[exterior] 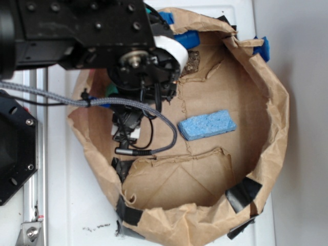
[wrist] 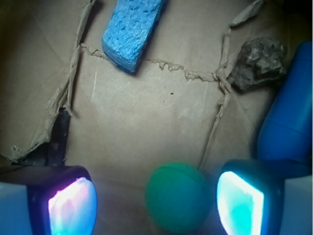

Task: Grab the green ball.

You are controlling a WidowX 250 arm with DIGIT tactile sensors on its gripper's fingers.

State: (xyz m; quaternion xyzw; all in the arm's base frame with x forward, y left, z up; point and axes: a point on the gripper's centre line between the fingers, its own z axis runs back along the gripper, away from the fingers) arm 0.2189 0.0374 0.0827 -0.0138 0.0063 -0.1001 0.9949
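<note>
Green ball (wrist: 177,197) sits on brown paper (wrist: 146,112) between the spread fingers of the gripper (wrist: 156,203), nearer the right pad (wrist: 240,201) (not touching either). Jaws open, nothing held. Blue sponge (wrist: 132,29) farther off, rock (wrist: 259,63) and blue bottle (wrist: 288,117) to the side

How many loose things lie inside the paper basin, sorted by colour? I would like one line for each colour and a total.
Blue: 2, the sponge and the bottle.
Green: 1, the ball, lying between the open fingers.
Grey-brown: 1, the rock.
Total: 4.
</note>
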